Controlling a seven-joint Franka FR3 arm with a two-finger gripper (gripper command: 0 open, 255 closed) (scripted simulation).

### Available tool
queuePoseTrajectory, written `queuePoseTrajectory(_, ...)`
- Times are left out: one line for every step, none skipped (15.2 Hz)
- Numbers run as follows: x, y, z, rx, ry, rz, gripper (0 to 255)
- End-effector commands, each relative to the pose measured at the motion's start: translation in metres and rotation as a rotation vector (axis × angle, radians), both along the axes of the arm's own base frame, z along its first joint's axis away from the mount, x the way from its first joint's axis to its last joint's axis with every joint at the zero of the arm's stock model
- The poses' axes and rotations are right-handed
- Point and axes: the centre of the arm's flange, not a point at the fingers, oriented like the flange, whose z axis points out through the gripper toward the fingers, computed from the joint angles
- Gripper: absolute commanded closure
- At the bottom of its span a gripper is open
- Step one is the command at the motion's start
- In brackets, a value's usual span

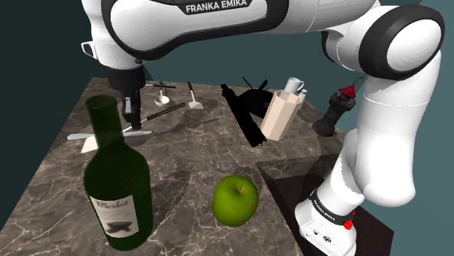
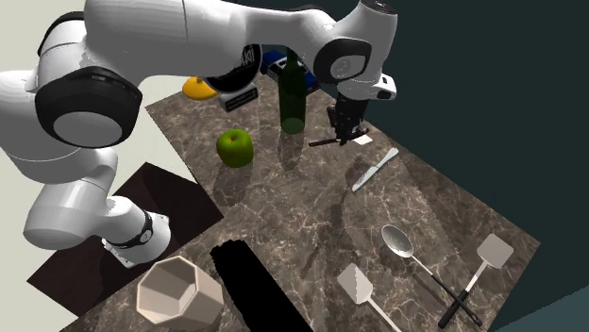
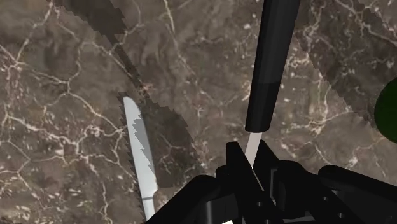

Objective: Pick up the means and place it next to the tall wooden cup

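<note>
My gripper (image 2: 345, 132) is shut on a utensil (image 3: 268, 60) with a long black handle and a thin white shank; the fingers clasp the white shank. The utensil (image 2: 321, 142) hangs level a little above the dark marble table (image 2: 311, 217), near the green bottle (image 2: 293, 94). In the shoulder view the gripper (image 1: 131, 116) is over the table's far left part. The tall beige faceted cup (image 1: 280, 113) stands at the far side by a black block (image 1: 247, 116). In the second exterior view the cup (image 2: 179, 292) is at the near edge.
A serrated knife (image 3: 141, 159) lies on the table below the gripper, also in the second exterior view as the knife (image 2: 375, 170). A green apple (image 1: 235, 198) and the wine bottle (image 1: 115, 182) stand in front. A spoon (image 2: 401, 240) and two spatulas (image 2: 363, 292) lie further off.
</note>
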Motion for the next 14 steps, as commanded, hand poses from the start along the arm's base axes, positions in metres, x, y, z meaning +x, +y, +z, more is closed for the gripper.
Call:
queuePoseTrajectory(0.000, 0.000, 0.010, 0.000, 0.000, 0.000, 255)
queuePoseTrajectory(0.000, 0.000, 0.015, 0.000, 0.000, 0.000, 255)
queuePoseTrajectory(0.000, 0.000, 0.020, 0.000, 0.000, 0.000, 255)
queuePoseTrajectory(0.000, 0.000, 0.026, 0.000, 0.000, 0.000, 255)
queuePoseTrajectory(0.000, 0.000, 0.031, 0.000, 0.000, 0.000, 255)
queuePoseTrajectory(0.000, 0.000, 0.036, 0.000, 0.000, 0.000, 255)
queuePoseTrajectory(0.000, 0.000, 0.042, 0.000, 0.000, 0.000, 255)
queuePoseTrajectory(0.000, 0.000, 0.047, 0.000, 0.000, 0.000, 255)
queuePoseTrajectory(0.000, 0.000, 0.052, 0.000, 0.000, 0.000, 255)
queuePoseTrajectory(0.000, 0.000, 0.057, 0.000, 0.000, 0.000, 255)
queuePoseTrajectory(0.000, 0.000, 0.063, 0.000, 0.000, 0.000, 255)
queuePoseTrajectory(0.000, 0.000, 0.068, 0.000, 0.000, 0.000, 255)
queuePoseTrajectory(0.000, 0.000, 0.073, 0.000, 0.000, 0.000, 255)
queuePoseTrajectory(0.000, 0.000, 0.079, 0.000, 0.000, 0.000, 255)
